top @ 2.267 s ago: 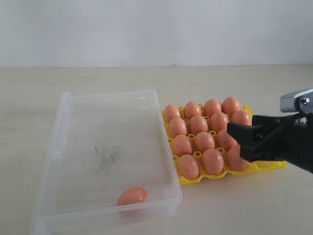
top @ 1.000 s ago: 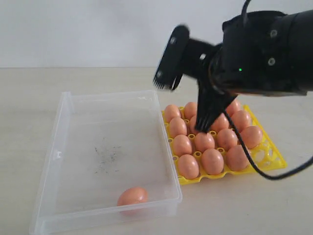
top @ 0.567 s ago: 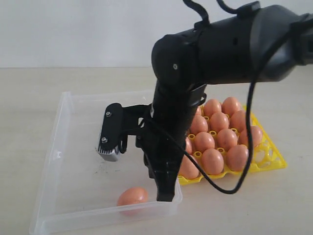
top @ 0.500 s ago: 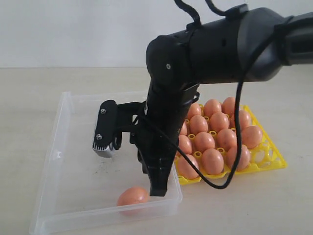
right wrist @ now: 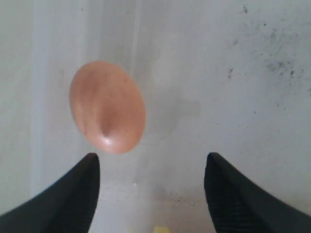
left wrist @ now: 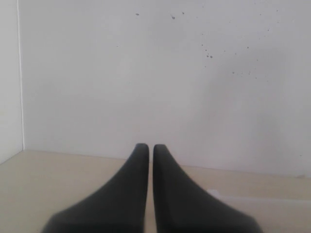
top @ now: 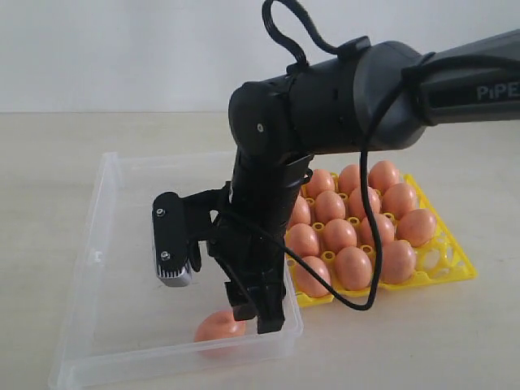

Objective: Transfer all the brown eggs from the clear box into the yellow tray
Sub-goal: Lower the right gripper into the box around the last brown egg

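Observation:
One brown egg (top: 216, 327) lies on its side near the front wall of the clear box (top: 96, 244). My right gripper (top: 221, 286) hangs open just above it, both fingers toward its right side in the exterior view. In the right wrist view the egg (right wrist: 108, 107) lies ahead of the open right gripper (right wrist: 151, 155), off toward one fingertip and not between the jaws. Several brown eggs (top: 338, 236) fill the yellow tray (top: 457, 273); its front right cup (top: 431, 258) is empty. My left gripper (left wrist: 150, 146) is shut, empty and faces a white wall.
The right arm (top: 325, 106) reaches across the box's right wall and hides part of the tray. Dark smudges (right wrist: 274, 58) mark the box floor. The tray touches the box's right side. Bare tabletop (top: 390, 349) lies in front.
The right arm swung from above the tray into the box and came down over the lone egg, its jaws now spread. The egg has not moved.

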You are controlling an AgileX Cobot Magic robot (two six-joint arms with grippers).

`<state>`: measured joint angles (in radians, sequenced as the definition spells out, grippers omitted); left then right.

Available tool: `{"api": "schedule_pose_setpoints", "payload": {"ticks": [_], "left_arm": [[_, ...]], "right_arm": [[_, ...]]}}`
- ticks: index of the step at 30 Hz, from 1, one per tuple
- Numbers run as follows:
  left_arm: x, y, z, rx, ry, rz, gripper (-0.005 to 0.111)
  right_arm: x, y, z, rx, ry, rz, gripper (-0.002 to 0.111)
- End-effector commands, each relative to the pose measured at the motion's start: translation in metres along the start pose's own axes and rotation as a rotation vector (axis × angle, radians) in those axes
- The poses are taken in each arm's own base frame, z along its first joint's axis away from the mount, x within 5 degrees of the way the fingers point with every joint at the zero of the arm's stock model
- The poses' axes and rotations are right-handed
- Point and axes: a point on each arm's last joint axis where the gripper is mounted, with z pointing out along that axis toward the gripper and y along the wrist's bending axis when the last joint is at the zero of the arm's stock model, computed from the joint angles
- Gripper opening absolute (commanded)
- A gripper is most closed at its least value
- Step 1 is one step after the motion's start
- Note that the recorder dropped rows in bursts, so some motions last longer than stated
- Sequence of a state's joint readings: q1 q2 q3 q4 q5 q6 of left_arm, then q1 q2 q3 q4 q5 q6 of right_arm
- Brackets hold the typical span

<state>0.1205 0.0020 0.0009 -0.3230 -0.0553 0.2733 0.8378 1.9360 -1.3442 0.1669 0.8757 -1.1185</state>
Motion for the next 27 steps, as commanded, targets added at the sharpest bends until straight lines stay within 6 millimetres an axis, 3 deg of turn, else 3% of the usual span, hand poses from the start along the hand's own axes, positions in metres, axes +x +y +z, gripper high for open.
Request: {"api": "schedule_pose_setpoints", "payload": {"ticks": [1, 10, 20, 27], "left_arm": [[0.0, 0.0, 0.0, 0.003, 0.0, 0.009, 0.004], [0.0, 0.0, 0.0, 0.003, 0.0, 0.009, 0.004], [0.0, 0.0, 0.0, 0.003, 0.0, 0.009, 0.004], [0.0, 0.0, 0.0, 0.003, 0.0, 0.009, 0.004]], "right_arm": [[-0.002, -0.001, -0.001, 0.003, -0.016, -0.008, 0.058], [-0.01, 0.005, 0.014, -0.078, -0.072, -0.047, 0.058], [-0.026, 0.009, 0.036, -0.032, -0.074, -0.101, 0.058], [-0.027, 0.003, 0.044, 0.022, -0.09, -0.008, 0.058]]}}
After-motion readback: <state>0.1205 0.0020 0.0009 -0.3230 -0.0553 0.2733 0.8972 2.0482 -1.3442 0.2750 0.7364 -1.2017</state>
